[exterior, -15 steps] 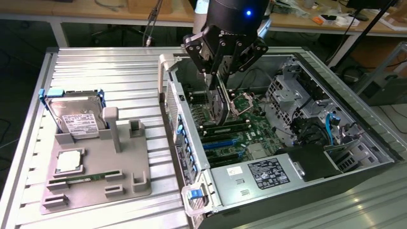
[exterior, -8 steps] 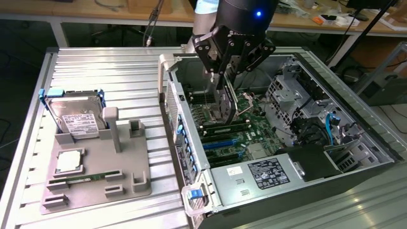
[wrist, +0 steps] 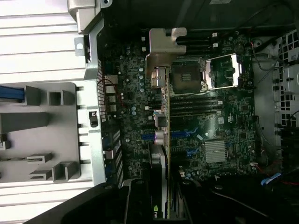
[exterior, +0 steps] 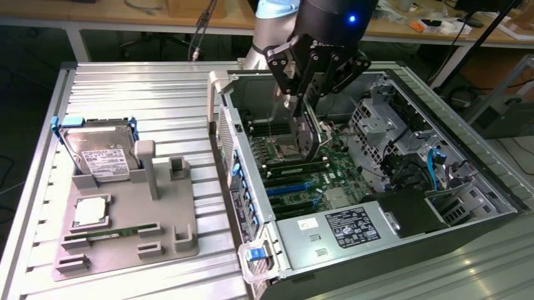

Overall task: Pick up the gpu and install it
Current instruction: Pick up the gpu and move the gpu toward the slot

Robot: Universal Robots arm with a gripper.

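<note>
Gripper (exterior: 307,87) narrowed, clamped on the gpu (exterior: 314,131), card edge-on over the motherboard (exterior: 292,181); inside open computer case (exterior: 227,134)

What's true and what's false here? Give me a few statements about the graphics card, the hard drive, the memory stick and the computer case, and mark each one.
1. The gripper has its jaws closed on the thin dark gpu with the silver end bracket, held edge-on over the green motherboard. True.
2. The silver hard drive with the white label sits inside the case. False: it stands in the grey plastic tray on the exterior view's left.
3. The black computer case lies open, with its boards and cables exposed. True.
4. The narrow green RAM stick is plugged into the motherboard. False: it lies in the grey tray, outside the case.
</note>
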